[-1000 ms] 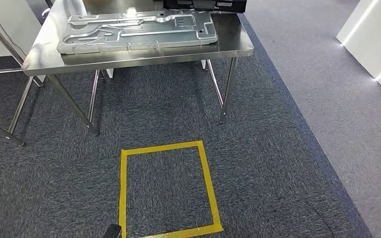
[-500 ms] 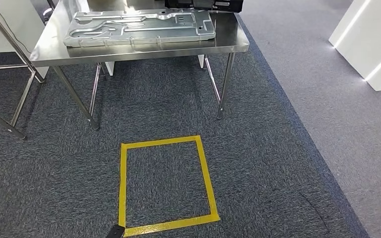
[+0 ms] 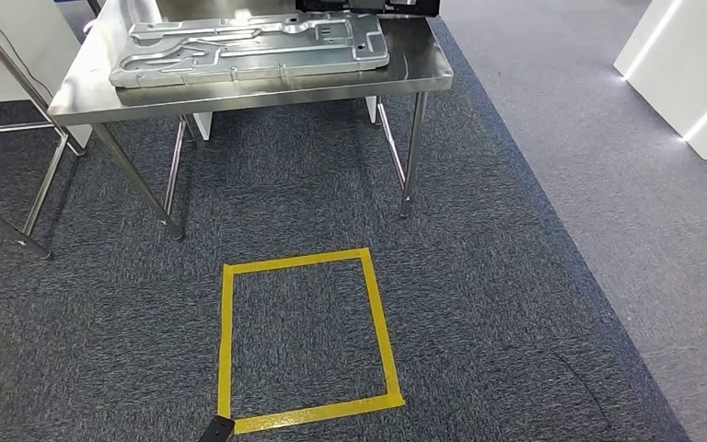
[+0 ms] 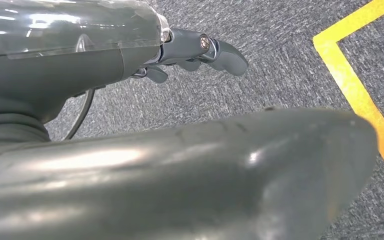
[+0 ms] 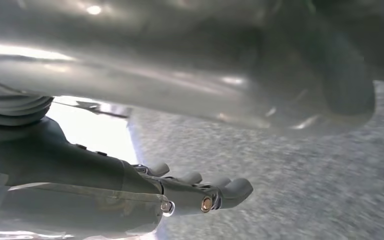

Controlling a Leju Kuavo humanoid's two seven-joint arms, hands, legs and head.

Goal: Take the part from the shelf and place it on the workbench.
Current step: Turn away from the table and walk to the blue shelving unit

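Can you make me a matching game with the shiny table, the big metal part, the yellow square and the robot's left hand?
Things:
1. steel table
2. metal part
3. yellow tape square
4. left hand

Places or states:
A. stuck on the carpet
B. lying flat on the tabletop
C. standing on thin legs
D. holding nothing, over the carpet

Pairs: 1-C, 2-B, 3-A, 4-D

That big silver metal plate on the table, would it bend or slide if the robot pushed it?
The metal plate looks ribbed and pressed, so probably stiff. It lies flat on the shiny steel table, so it would likely slide, not tip.
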